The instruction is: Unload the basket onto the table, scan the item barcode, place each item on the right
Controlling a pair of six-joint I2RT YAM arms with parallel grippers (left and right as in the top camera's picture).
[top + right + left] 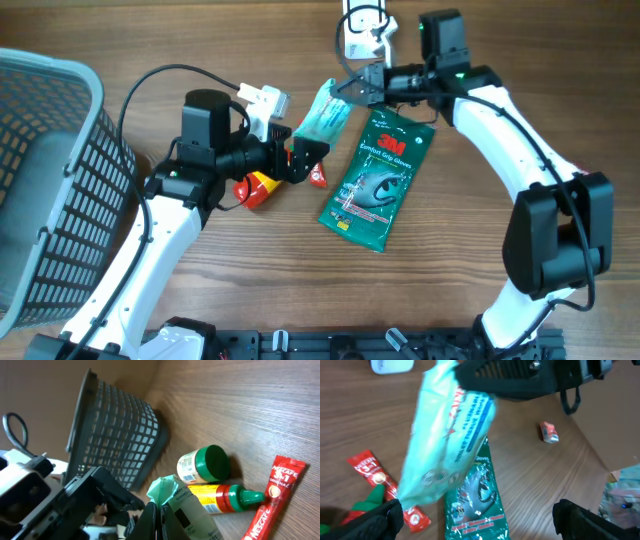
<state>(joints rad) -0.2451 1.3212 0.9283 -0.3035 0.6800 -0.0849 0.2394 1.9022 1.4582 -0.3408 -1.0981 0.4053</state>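
Right gripper [352, 90] has its jaws pressed together on the top edge of a pale teal packet [325, 118], the item to be scanned. The packet hangs tilted from that pinch, above the table [450, 250]. Its print is blurred in the left wrist view. A dark patch on it in the right wrist view is too small to read.

Just below the packet's lower end sits the left gripper [310, 162], fingers spread wide and holding nothing. The lower corner of the packet comes close to one of those fingers, but contact cannot be told.

Under and beside the hanging packet, a green 3M glove packet [378, 180] lies flat on the wood, its top end near the right gripper. A red Nescafe sachet [318, 178] lies by the left gripper's fingers. Next to it is a yellow bottle [220, 497] with a red neck and a green cap, lying on its side. Just beyond the bottle a small jar [205, 465] with a green lid also lies on its side.

Farther off, a small red-and-white sachet [549, 431] lies alone on bare wood. A grey mesh basket [50, 180] stands at the left edge of the table, well apart from both grippers. A white device [355, 35] with a cable shows at the far edge, behind the right gripper.
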